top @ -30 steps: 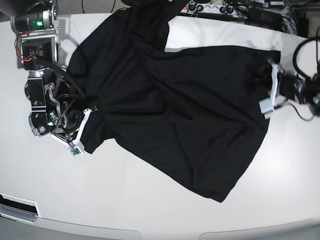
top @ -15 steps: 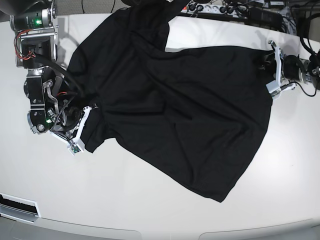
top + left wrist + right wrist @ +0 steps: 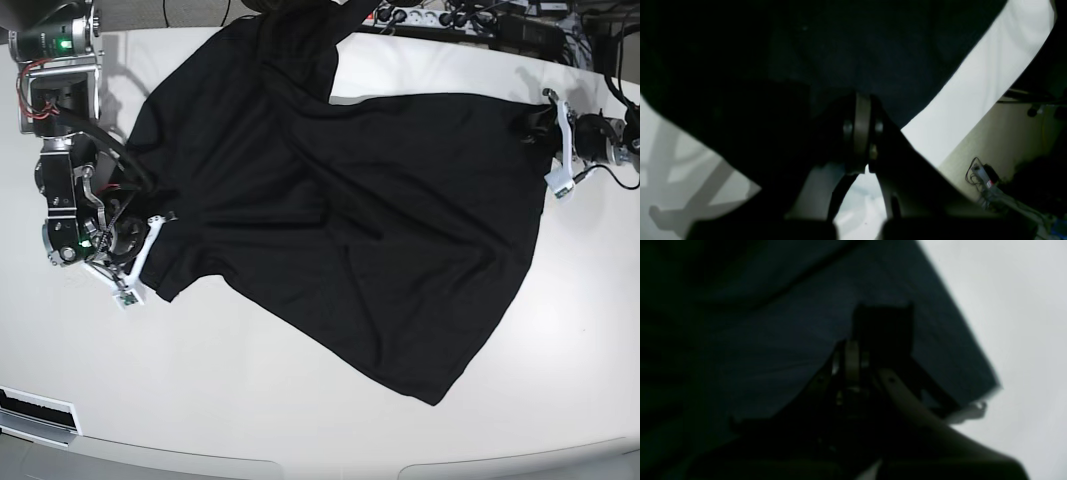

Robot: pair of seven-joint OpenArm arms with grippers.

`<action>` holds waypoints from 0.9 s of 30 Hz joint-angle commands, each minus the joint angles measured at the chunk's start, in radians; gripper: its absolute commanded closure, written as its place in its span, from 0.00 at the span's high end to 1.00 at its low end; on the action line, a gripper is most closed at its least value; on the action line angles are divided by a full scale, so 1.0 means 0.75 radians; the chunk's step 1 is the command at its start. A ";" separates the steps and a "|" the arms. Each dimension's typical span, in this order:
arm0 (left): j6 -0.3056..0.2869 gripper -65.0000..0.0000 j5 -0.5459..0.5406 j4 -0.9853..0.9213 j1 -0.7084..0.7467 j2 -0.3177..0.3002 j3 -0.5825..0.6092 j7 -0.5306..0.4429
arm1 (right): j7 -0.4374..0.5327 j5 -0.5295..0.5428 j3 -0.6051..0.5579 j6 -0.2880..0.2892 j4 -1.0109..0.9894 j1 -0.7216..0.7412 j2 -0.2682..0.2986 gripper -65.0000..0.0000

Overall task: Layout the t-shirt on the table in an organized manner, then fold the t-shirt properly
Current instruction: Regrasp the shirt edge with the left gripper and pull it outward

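While the table (image 3: 300,420) fills the base view, the t-shirt (image 3: 350,220) sprawls across its far half, wrinkled, one corner trailing toward the near edge. At the far right, the left gripper (image 3: 545,125) is shut above the shirt's edge, holding nothing; at the left, the right gripper (image 3: 160,222) pinches its sleeve.

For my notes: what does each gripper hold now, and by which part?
The left gripper holds nothing; the right gripper pinches the t-shirt's edge at one side.
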 commanded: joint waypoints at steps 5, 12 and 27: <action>0.131 0.00 0.352 -0.077 0.030 -0.043 0.017 0.217 | 0.009 -0.040 0.007 -0.090 0.020 0.034 0.022 0.00; 0.097 0.00 0.071 0.132 0.028 -0.174 0.016 0.322 | 0.011 0.017 0.007 0.035 0.020 0.041 0.022 0.00; 0.161 0.00 0.076 0.579 0.029 -0.111 0.017 0.379 | -0.079 0.252 0.007 0.365 0.020 0.018 0.015 0.00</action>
